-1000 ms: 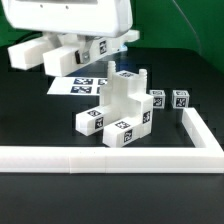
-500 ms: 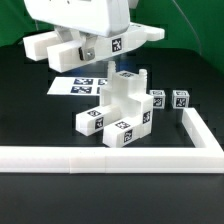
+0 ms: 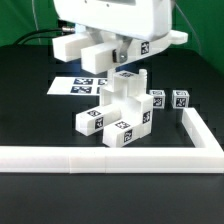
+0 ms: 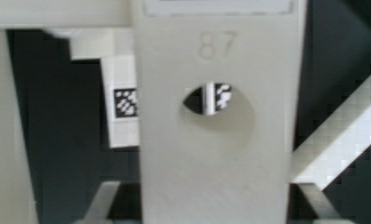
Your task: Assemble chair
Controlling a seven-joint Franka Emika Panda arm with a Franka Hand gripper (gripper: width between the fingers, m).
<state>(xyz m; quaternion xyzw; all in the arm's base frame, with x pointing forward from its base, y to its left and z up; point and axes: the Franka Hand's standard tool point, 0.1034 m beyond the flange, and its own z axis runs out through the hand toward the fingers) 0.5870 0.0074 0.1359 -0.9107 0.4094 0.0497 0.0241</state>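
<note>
My gripper [image 3: 112, 45] is shut on a long white chair piece [image 3: 70, 46] and holds it in the air above the partly built chair [image 3: 125, 105], a stepped white block assembly with tags. The held piece carries a tag near its end toward the exterior view's right. In the wrist view the piece [image 4: 208, 140] fills the middle, marked 87 with a round hole, and my gripper [image 4: 208, 208] clamps it, one finger [image 4: 107, 200] on each side. Two small tagged chair blocks [image 3: 180, 99] lie to the assembly's right in the exterior view.
The marker board [image 3: 78, 88] lies flat behind the assembly. The long white L-shaped rail [image 3: 110, 158] runs along the front and up the exterior view's right side, close to the assembly and the small blocks.
My gripper has carried the held piece toward the exterior view's right, to a spot over the assembly. The assembly and small blocks have not moved.
</note>
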